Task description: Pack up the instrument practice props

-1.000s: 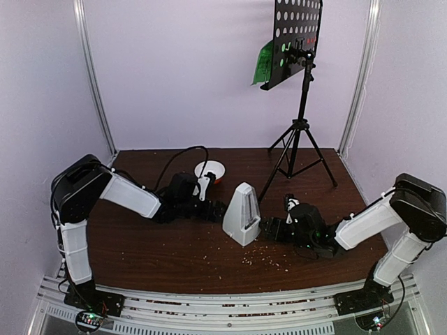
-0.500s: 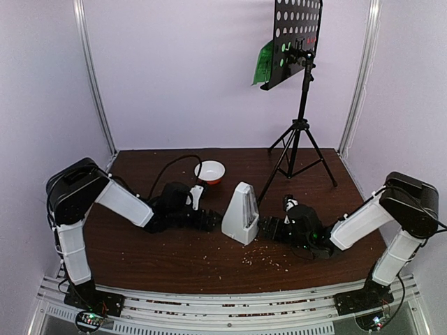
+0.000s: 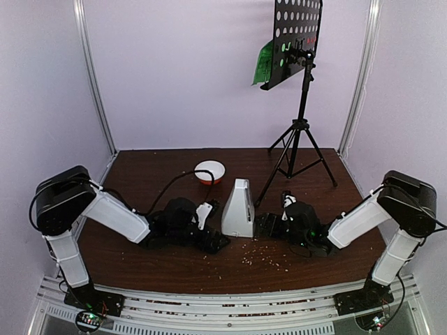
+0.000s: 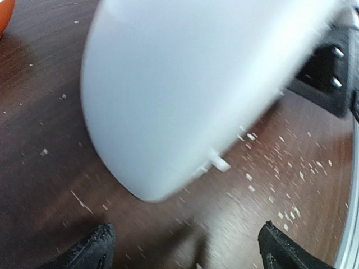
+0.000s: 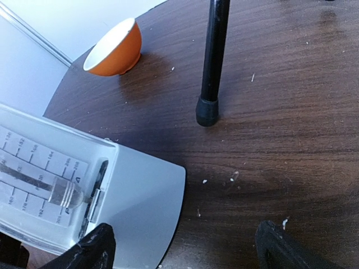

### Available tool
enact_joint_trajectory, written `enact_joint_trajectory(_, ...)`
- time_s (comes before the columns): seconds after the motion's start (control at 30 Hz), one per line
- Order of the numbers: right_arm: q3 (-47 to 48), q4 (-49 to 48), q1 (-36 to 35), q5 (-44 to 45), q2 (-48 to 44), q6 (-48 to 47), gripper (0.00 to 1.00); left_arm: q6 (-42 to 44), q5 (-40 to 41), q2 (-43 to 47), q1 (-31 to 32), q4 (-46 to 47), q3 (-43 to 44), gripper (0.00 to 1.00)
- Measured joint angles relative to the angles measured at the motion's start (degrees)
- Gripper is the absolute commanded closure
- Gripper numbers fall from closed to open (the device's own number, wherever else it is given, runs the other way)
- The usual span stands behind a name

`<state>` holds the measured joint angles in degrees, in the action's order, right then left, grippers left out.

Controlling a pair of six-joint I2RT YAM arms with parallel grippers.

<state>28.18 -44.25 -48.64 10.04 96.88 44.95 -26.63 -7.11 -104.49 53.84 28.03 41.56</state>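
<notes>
Although both grippers flank the metronome (image 3: 237, 208), neither holds it.

Nearest: pale crumbs (image 3: 264, 259) scattered over the dark table (image 3: 140, 269).

Left gripper (image 4: 182, 255): jaws wide, empty. It has drawn back toward the near left over the last second and now sits just off the metronome's near-left corner.

Right gripper (image 5: 182, 252): jaws wide, empty, close at the metronome's right side, having followed it leftward.

Metronome: mid-table, upright, long axis vertical, apex up. It has turned and shifted slightly, so a narrow flank now faces the near edge and the scale face points right, toward the right gripper. Its cover is possibly fitted; the blurred left wrist view does not settle it. Judged: repositioning only, packing not begun.

Beyond, far left of it: white-and-orange bowl (image 3: 210, 171).

Farthest, right: music stand (image 3: 302, 105), erect, with a green page (image 3: 264, 64) at its desk's left edge.
</notes>
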Motion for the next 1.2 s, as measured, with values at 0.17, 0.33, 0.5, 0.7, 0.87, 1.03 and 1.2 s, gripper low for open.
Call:
enact_joint_trajectory(0.17, -0.2, -0.5, -0.1, 0.1, -0.5, -0.3, 0.05, 3.3, 2.2, 8.3, 1.0, -2.4, -4.2, 0.04)
enact_joint_trajectory(0.33, -2.1, 0.0, -0.1, 2.0, -5.8, -1.5, 0.03, 10.7, 2.0, 16.9, -0.3, -3.4, -3.7, 0.02)
enact_joint_trajectory(0.5, -5.3, 0.2, 0.5, 4.1, -13.7, -2.8, 0.01, 18.7, -7.9, 18.3, -5.2, -4.3, 2.2, 0.02)
enact_joint_trajectory(0.7, -7.2, 1.1, 1.8, 3.5, -21.7, -3.9, 0.00, 27.6, -23.1, 13.3, -11.1, -6.1, 14.9, 0.03)
enact_joint_trajectory(0.87, -7.6, 2.8, 2.2, 1.2, -26.8, -4.8, 0.00, 33.6, -33.3, 4.5, -11.4, -9.2, 24.6, 0.03)
enact_joint_trajectory(1.03, -7.7, 4.4, 2.4, -1.1, -31.3, -6.0, 0.00, 36.4, -40.1, -2.8, -11.5, -13.7, 30.5, 0.07)
enact_joint_trajectory(1.2, -8.3, 5.6, 2.6, -1.4, -34.5, -6.2, 0.00, 37.3, -42.9, -5.5, -11.6, -15.8, 32.0, 0.20)
